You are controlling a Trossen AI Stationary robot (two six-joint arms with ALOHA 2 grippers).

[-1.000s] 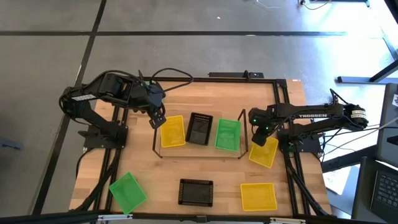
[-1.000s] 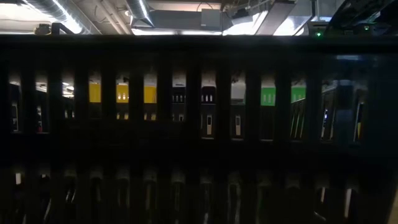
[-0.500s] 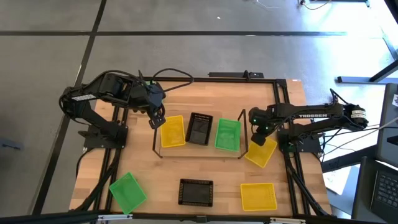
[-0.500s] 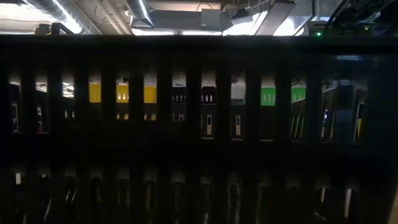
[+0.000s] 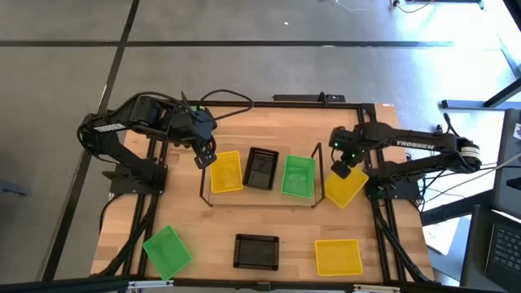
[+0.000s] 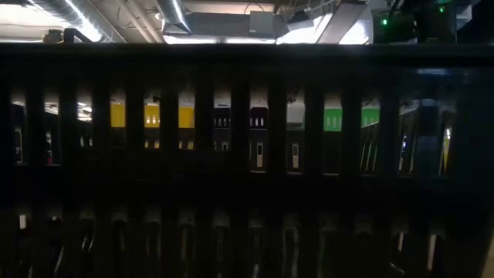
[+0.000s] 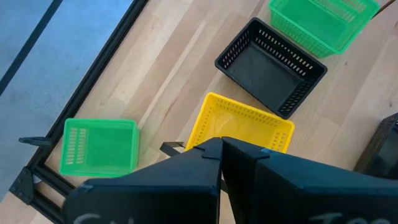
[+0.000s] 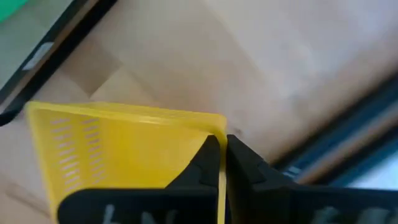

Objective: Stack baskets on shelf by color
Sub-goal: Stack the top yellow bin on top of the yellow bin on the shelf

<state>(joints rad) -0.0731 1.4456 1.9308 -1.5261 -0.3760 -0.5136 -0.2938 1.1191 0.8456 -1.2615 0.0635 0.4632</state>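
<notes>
High view: my right gripper (image 5: 343, 170) was clamped on a yellow basket's (image 5: 345, 187) rim, just right of the shelf (image 5: 262, 201); left gripper (image 5: 206, 156) was shut, empty, by the shelf's left end. Right wrist view: wall pinched thin between the fingers (image 8: 208, 163). Best lifted level, clear of the wire frame, then nested squarely into the shelf's yellow basket (image 5: 226, 172).

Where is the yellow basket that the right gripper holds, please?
In the high view, the held yellow basket hangs from the right gripper just past the shelf's right end, beside the green basket.

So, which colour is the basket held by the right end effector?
Yellow basket, pinched by its rim in the right end effector; clearest in the right wrist view.
</notes>
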